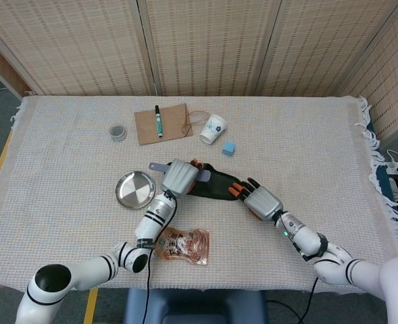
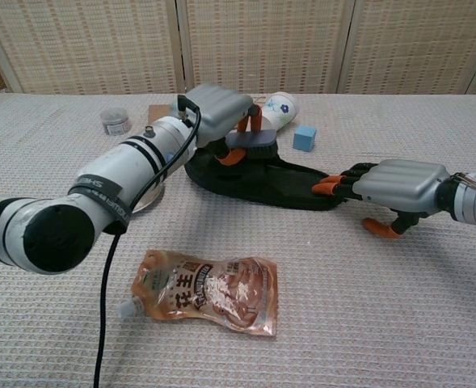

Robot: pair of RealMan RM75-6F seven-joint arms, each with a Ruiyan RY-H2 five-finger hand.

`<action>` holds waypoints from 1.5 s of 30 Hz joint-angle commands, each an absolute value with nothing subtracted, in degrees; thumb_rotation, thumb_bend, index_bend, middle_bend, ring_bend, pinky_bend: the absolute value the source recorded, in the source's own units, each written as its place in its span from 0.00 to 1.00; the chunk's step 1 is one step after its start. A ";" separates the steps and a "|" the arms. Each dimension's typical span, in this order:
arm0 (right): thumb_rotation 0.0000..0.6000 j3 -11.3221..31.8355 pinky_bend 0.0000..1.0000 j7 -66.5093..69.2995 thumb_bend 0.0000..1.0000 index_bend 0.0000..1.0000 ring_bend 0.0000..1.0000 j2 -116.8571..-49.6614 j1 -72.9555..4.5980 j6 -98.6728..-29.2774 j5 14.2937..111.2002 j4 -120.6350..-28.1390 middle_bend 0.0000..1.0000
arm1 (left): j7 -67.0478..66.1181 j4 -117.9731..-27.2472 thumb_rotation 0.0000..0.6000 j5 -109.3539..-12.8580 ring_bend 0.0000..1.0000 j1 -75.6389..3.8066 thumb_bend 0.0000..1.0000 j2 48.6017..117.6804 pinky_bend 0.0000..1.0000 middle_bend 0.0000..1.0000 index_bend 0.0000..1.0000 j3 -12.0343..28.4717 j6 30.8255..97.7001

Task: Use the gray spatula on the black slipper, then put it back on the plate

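Observation:
The black slipper (image 1: 219, 187) (image 2: 262, 182) lies mid-table. My left hand (image 1: 180, 177) (image 2: 217, 109) grips the gray spatula (image 1: 157, 166) and holds it over the slipper's left part. The spatula's blade (image 2: 250, 142) hovers just above the slipper's strap, and its handle sticks out to the left in the head view. My right hand (image 1: 261, 200) (image 2: 399, 184) rests its fingertips on the slipper's right end, holding nothing. The round metal plate (image 1: 135, 190) sits bare to the left of the slipper; in the chest view my left arm hides most of it.
A snack pouch (image 1: 180, 244) (image 2: 205, 291) lies near the front edge under my left forearm. Behind the slipper are a tipped paper cup (image 1: 213, 128) (image 2: 280, 109), a blue cube (image 1: 228, 148) (image 2: 305, 138), a brown paper bag (image 1: 161, 123) with a marker, and a small jar (image 1: 117, 131) (image 2: 113, 120).

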State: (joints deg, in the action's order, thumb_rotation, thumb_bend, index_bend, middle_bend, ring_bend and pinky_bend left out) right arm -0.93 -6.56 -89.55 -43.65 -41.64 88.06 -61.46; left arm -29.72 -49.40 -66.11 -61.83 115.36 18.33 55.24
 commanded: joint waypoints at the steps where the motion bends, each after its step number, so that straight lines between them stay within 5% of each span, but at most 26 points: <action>1: 1.00 -1.10 0.00 -6.41 0.55 0.00 0.00 -89.44 -43.71 -41.78 88.14 -61.38 0.00 | -27.75 -46.07 1.00 -66.82 0.88 -62.20 0.48 116.70 1.00 0.58 0.48 18.15 54.96; 13: 1.00 -1.67 0.00 -5.93 0.55 0.00 0.00 -89.26 -44.05 -41.89 87.98 -60.70 0.00 | -24.96 -37.29 1.00 -68.53 0.88 -61.00 0.47 117.17 1.00 0.56 0.47 15.59 51.89; 31: 1.00 -1.94 0.00 -8.41 0.55 0.00 0.00 -89.29 -44.10 -41.67 86.88 -61.78 0.00 | -25.55 -49.29 1.00 -70.62 0.87 -60.90 0.47 116.63 1.00 0.55 0.46 15.71 54.88; 45: 1.00 -2.09 0.00 -8.72 0.55 0.00 0.00 -88.21 -43.91 -42.36 86.64 -62.44 0.00 | -29.02 -42.69 1.00 -71.51 0.88 -62.13 0.47 117.79 1.00 0.56 0.46 14.44 51.86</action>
State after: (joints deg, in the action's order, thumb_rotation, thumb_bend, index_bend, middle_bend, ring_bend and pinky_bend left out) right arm -2.07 -8.38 -88.12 -43.92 -42.25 86.62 -62.71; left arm -29.22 -43.18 -71.81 -62.14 117.77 14.58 52.49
